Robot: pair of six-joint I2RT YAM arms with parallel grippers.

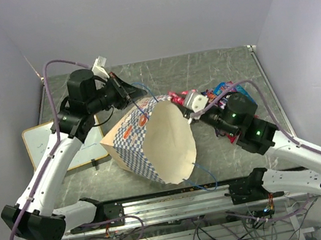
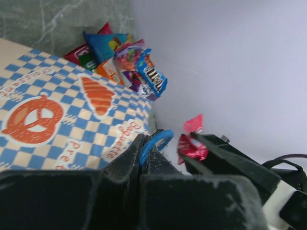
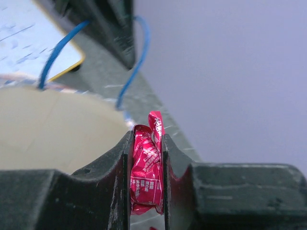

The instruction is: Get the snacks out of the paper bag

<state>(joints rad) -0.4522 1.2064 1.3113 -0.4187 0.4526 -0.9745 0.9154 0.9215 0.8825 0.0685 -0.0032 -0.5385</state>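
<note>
Left jaws first: clenched hard on a thin blue cord handle [image 2: 147, 145] of the paper bag [image 1: 128, 143], with the cord pinched right between the tips. Seeing that bag tilted and held up by that handle, just below and in front of those jaws. Long axis running crosswise, from the left jaws' side over toward the right jaws. Closed bottom pointing away from the right jaws, wide cream mouth gaping straight at them.

Right jaws: squeezing a crumpled red packet [image 3: 146, 172], not fully closed because of it. Packet standing lengthwise along the fingers, top end poking out past the tips. Hovering right at the far rim of the bag's mouth, cream inside just off to one side.

Rest of the snacks [image 2: 122, 57] heaped on the counter close behind the right jaws, out past the bag's printed side as seen from the left jaws. Blue, red, orange and purple wrappers, all jumbled, so can't tell which way each one points.

Also spotting a white writing board [image 1: 43, 140] flat on the counter, behind the left jaws and under that arm.
</note>
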